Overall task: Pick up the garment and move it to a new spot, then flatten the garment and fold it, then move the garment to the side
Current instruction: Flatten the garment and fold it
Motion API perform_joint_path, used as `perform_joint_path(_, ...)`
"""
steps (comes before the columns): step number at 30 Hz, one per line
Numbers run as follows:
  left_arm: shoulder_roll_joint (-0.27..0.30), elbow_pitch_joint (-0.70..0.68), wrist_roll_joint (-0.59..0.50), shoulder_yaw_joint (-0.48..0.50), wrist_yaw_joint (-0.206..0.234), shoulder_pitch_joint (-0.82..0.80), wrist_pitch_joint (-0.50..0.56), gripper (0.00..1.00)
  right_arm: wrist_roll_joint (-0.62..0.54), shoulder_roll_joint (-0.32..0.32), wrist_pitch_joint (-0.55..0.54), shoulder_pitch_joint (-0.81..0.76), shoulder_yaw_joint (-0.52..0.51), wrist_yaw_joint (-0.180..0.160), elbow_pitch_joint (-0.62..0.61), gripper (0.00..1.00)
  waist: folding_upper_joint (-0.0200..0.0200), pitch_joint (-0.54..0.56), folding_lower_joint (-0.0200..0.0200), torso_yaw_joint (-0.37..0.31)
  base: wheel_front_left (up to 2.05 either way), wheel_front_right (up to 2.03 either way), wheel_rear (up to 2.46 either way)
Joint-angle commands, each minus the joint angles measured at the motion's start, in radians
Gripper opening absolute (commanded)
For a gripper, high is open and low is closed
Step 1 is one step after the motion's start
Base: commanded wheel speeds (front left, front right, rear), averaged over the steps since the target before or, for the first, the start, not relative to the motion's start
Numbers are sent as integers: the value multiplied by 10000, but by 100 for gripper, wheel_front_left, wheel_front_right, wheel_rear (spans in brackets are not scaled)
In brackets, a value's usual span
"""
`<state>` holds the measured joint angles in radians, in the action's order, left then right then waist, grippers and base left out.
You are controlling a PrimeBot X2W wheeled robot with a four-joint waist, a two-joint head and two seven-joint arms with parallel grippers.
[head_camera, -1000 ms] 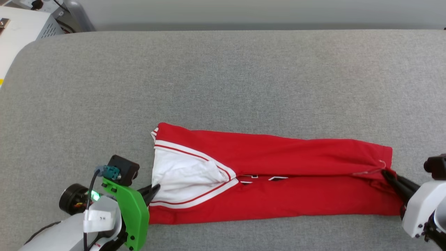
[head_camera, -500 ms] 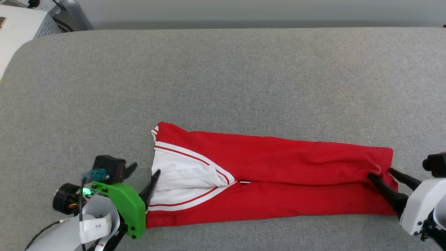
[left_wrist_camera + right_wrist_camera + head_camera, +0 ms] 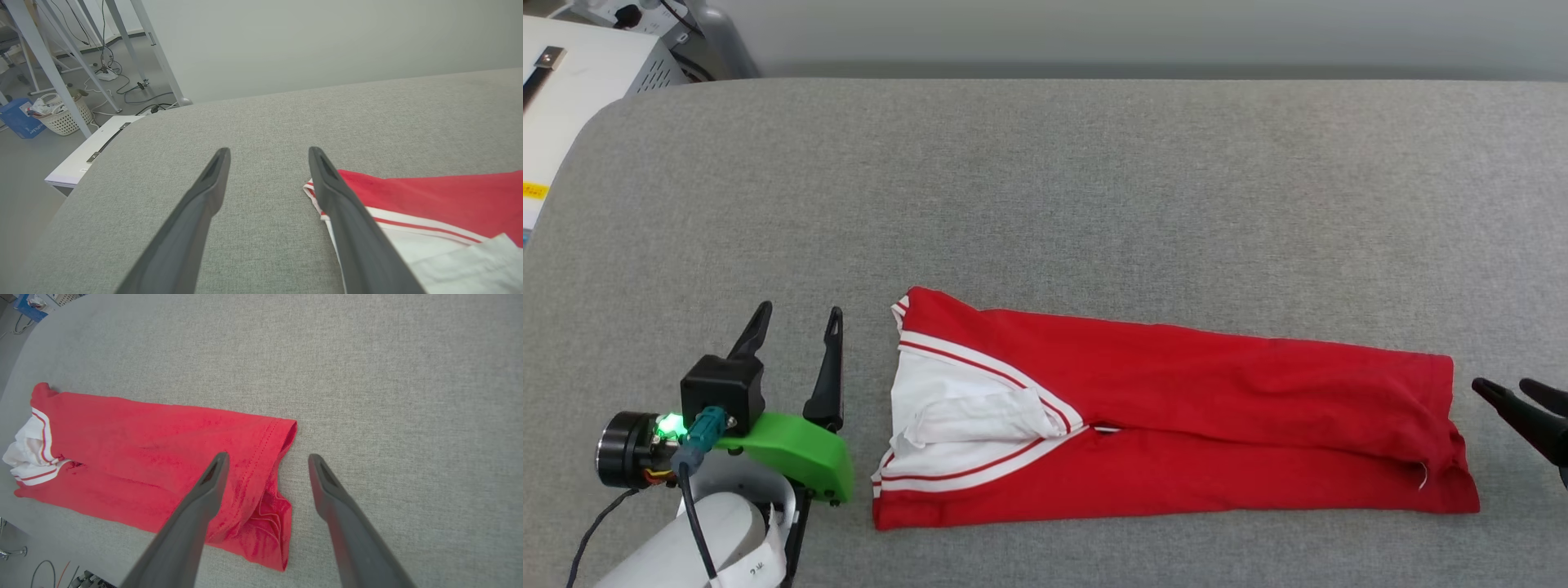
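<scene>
Grey upholstered table point(image 3: 1045, 180) is spanned near its front by the garment point(image 3: 1217, 425), folded into a long band and judged light, limp and easily rumpled. Hold is best taken at its short ends, beside which the left gripper point(image 3: 800, 310) and right gripper point(image 3: 1503, 384) are held spread and empty.
</scene>
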<state>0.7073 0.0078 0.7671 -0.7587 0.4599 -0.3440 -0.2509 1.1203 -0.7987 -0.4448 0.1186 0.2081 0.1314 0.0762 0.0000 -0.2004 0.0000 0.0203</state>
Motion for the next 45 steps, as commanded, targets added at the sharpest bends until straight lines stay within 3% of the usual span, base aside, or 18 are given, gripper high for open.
perform_joint_path(1,-180,-38,-270,187,177,250,-86,100,88,62,-174,-10,33,-7,194,100,0,-107,0,99,0,0,0)
perform_joint_path(4,-565,-199,-889,703,407,421,-102,100,80,294,-434,203,211,-7,624,100,0,-226,0,204,0,0,0)
perform_joint_path(10,-1472,-417,-2081,1759,374,1070,-106,100,-174,917,-685,796,959,-7,1410,100,0,-439,0,363,0,0,0)
perform_joint_path(17,-2491,-516,-3299,2916,-128,1738,-107,100,-235,1667,-726,1262,1926,-7,2347,100,0,-566,0,491,0,0,0)
perform_joint_path(22,-3109,-435,-4081,3507,-586,2068,-108,100,-101,1861,-627,1473,2540,-7,2653,100,0,-519,0,441,0,0,0)
perform_joint_path(23,-3245,-403,-4242,3618,-674,2139,-108,100,-57,1861,-555,1516,2612,-7,2722,6,0,-489,0,419,0,0,0)
perform_joint_path(24,-3351,-373,-4359,3707,-749,2199,-108,100,-27,1836,-498,1549,2669,-7,2779,0,0,-466,0,396,0,0,0)
perform_joint_path(31,-3995,-135,-5090,4368,-1423,2570,-108,100,290,1219,21,1716,2719,-7,3155,0,0,-126,0,287,0,0,0)
perform_joint_path(36,-4311,-25,-5460,4744,-1841,2792,-108,100,596,385,334,1655,2376,-7,3362,0,0,121,0,330,0,0,0)
perform_joint_path(45,-4688,144,-5909,5246,-2439,3086,-108,100,445,-746,28,1392,2381,-7,3303,0,0,356,0,345,0,0,0)
